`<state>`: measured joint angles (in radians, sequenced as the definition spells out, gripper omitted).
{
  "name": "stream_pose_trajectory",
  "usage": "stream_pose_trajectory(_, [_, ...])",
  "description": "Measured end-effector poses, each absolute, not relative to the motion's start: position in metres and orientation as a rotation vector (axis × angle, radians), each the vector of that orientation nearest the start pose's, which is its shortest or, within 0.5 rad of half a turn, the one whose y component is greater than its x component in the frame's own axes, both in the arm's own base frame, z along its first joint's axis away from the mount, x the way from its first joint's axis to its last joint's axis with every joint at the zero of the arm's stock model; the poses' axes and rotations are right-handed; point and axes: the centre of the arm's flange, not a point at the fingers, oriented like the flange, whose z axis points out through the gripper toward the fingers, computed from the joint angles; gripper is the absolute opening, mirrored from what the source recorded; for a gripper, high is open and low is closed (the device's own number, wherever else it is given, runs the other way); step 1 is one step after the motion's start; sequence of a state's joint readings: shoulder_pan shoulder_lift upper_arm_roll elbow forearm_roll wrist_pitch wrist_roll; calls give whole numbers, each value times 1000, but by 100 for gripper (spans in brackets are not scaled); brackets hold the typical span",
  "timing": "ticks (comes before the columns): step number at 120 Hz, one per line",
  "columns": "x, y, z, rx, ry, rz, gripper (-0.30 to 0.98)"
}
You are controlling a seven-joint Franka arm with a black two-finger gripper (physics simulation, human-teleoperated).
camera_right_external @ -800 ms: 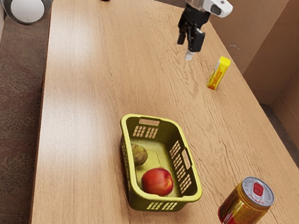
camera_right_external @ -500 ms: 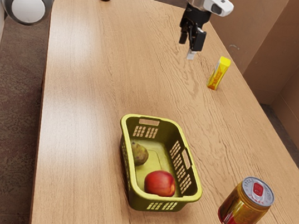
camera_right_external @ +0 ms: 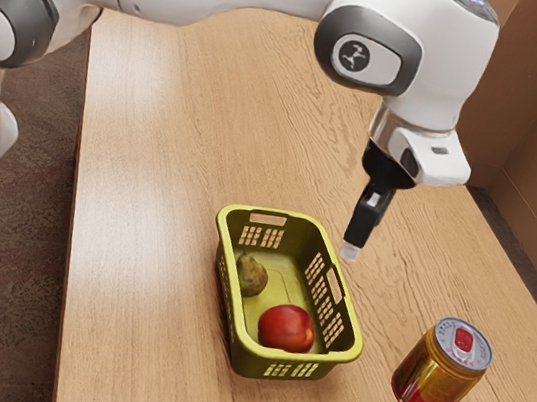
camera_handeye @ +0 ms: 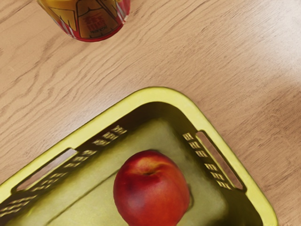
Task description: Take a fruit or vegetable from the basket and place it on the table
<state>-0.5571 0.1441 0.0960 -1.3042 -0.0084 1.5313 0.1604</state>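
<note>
My gripper hangs above the table beside the basket's long side, toward the exterior view's right; how its fingers stand cannot be made out. The green basket holds a red peach-like fruit near its front end and a green-brown fruit farther back against the side wall. In the wrist view the red fruit lies on the basket floor, inside the yellow-green basket rim.
A gold and red can stands on the table to the basket's side, at the exterior view's right. The can also appears in the wrist view, outside the basket. My arm spans the table's far part.
My arm has swung from the far end of the table toward the basket. Inside the basket, the red fruit shifted slightly toward the exterior view's right between the earlier pictures.
</note>
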Motion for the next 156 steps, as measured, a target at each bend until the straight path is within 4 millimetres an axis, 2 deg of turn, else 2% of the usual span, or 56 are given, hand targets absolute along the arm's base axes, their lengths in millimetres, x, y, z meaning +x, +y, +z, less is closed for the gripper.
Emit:
stream_pose_trajectory(8, [530, -276, 654, -2985, 982, -103, 68])
stream_pose_trajectory(21, [545, -278, 617, -2956, 969, -31, 69])
stream_pose_trajectory(31, [547, -272, 593, -2930, 959, -18, 69])
stream_pose_trajectory(48, [527, -276, 593, -2908, 1004, -64, 69])
stream_pose_trajectory(60, [512, -275, 586, -2905, 1027, -54, 69])
stream_pose_trajectory(100, [518, -274, 535, -2906, 1039, -79, 69])
stream_pose_trajectory(126, [519, -271, 531, -2923, 1039, -156, 69])
stream_pose_trajectory(156, [508, -274, 535, -2921, 1066, -182, 69])
